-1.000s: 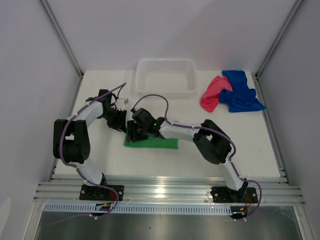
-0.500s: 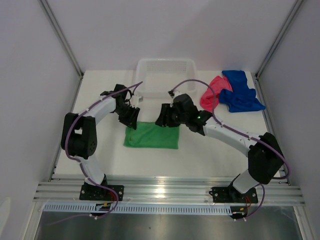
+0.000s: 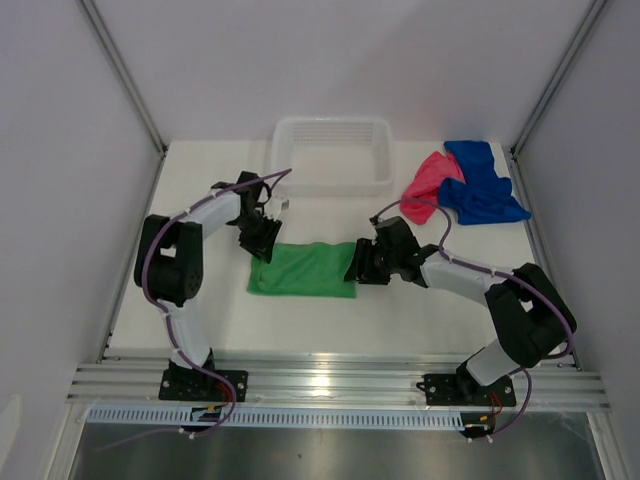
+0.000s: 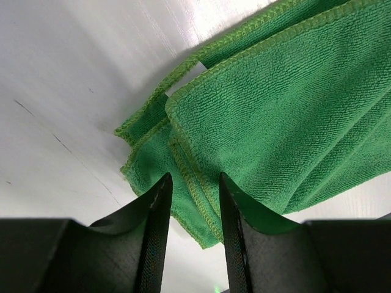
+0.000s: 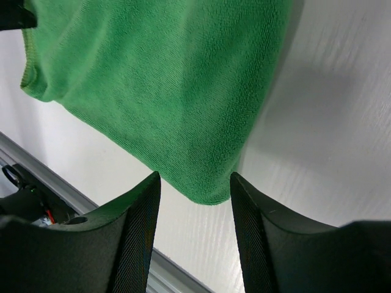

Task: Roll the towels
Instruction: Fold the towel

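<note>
Right arm (image 3: 455, 275) nearer now; green towel (image 3: 305, 268), pink towel (image 3: 425, 190), blue towel (image 3: 480, 185): three

Three towels on the white worktop (image 3: 420, 320): one folded flat, two bunched in a heap.

The green towel (image 3: 303, 269) lies flat near the middle of the worktop, folded into a long rectangle running left to right; at its left end the stitched hems of several layers sit stacked and slightly offset. The pink-red towel (image 3: 425, 188) lies crumpled at the far right, touching the larger royal blue towel (image 3: 480, 185), which is rumpled just beside it.
</note>
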Tool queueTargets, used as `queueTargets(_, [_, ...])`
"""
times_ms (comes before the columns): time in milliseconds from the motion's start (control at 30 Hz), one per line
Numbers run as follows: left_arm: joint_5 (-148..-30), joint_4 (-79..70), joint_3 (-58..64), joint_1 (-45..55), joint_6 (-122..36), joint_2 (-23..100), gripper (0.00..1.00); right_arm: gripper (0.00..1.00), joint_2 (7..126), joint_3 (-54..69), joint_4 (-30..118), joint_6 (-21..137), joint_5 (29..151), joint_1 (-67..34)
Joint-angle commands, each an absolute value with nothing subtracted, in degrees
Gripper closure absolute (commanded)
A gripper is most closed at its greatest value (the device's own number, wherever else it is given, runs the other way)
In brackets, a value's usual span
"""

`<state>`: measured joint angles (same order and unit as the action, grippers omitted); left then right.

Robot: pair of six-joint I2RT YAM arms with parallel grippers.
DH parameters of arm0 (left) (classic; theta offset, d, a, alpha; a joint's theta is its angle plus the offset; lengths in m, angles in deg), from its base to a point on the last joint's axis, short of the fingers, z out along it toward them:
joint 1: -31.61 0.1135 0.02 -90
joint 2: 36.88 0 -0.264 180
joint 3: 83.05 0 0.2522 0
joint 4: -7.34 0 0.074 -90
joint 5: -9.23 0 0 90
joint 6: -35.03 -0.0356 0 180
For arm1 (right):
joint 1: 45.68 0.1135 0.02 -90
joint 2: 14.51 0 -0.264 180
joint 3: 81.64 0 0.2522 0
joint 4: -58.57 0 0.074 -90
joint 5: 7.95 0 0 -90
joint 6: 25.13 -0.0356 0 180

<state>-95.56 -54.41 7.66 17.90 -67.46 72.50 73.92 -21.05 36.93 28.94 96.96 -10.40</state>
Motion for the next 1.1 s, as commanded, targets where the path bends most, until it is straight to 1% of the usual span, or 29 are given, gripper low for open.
queueTargets(0, [-95.4, -55.5, 9.7, 17.5, -66.8, 73.8, 0.60, 0.48, 74.9, -20.9, 41.2, 28.9, 99.1, -11.3])
queueTargets(100, [-97.4, -56.2, 10.3, 17.5, -66.7, 74.1, 0.60, 0.48, 75.8, -21.6, 42.3, 28.7, 99.8, -11.8])
queueTargets(200, [-99.2, -57.5, 11.1, 17.5, -66.8, 74.6, 0.64, 0.48, 77.2, -22.4, 42.8, 28.4, 100.2, -11.7])
queueTargets(233, [-99.6, -57.7, 11.3, 17.5, -66.8, 74.6, 0.68, 0.48, 77.5, -22.7, 43.0, 28.2, 100.2, -11.7])
queueTargets(300, [-100.0, -58.0, 11.6, 17.5, -66.7, 74.7, 0.70, 0.48, 78.0, -23.8, 43.5, 28.0, 100.2, -11.8])
queueTargets(367, [-100.0, -58.0, 11.7, 17.5, -66.8, 74.8, 0.75, 0.48, 78.1, -24.5, 43.8, 28.0, 100.2, -11.8])
queueTargets(433, [-100.1, -58.0, 12.0, 17.5, -66.8, 74.8, 0.76, 0.48, 78.4, -24.9, 44.2, 28.0, 100.3, -11.8])
queueTargets(500, [-100.0, -58.3, 12.2, 17.5, -67.0, 75.1, 0.75, 0.47, 78.8, -25.1, 44.1, 27.9, 100.6, -11.8])
queueTargets(533, [-99.9, -58.7, 12.6, 17.5, -66.9, 75.3, 0.66, 0.46, 78.8, -25.2, 44.1, 27.8, 100.6, -11.8])
queueTargets(600, [-99.2, -59.1, 13.2, 17.5, -67.0, 76.0, 0.60, 0.46, 78.7, -25.3, 44.1, 27.7, 100.3, -11.6])
queueTargets(633, [-98.8, -59.2, 14.2, 17.5, -67.3, 76.2, 0.59, 0.46, 78.5, -25.4, 44.2, 27.5, 100.3, -11.8])
queueTargets(700, [-98.6, -61.4, 16.0, 17.4, -68.1, 77.8, 0.61, 0.46, 78.2, -25.5, 44.2, 27.3, 100.2, -11.5])
queueTargets(733, [-98.7, -62.2, 16.4, 17.4, -68.2, 78.3, 0.65, 0.46, 78.3, -25.5, 44.1, 27.2, 100.2, -11.1])
queueTargets(800, [-99.4, -64.1, 16.6, 17.3, -68.8, 78.9, 0.70, 0.46, 78.5, -25.5, 44.2, 27.0, 100.0, -10.5])
queueTargets(833, [-99.7, -64.4, 16.4, 17.2, -69.0, 78.8, 0.75, 0.47, 78.7, -25.6, 44.1, 26.9, 99.8, -10.2])
queueTargets(900, [-100.0, -64.7, 15.2, 17.2, -69.2, 78.3, 0.79, 0.47, 78.8, -26.4, 46.1, 26.3, 99.4, -9.7])
queueTargets(967, [-99.8, -64.3, 14.6, 17.1, -69.2, 77.9, 0.88, 0.47, 79.4, -27.6, 47.7, 25.7, 99.5, -9.8])
queueTargets(1033, [-99.8, -63.5, 13.9, 17.1, -68.9, 77.2, 0.99, 0.47, 79.7, -28.0, 48.8, 25.3, 99.9, -9.7])
queueTargets(1067, [-100.1, -63.1, 13.5, 17.1, -68.8, 76.9, 0.99, 0.47, 80.4, -28.0, 48.8, 25.3, 100.1, -9.8])
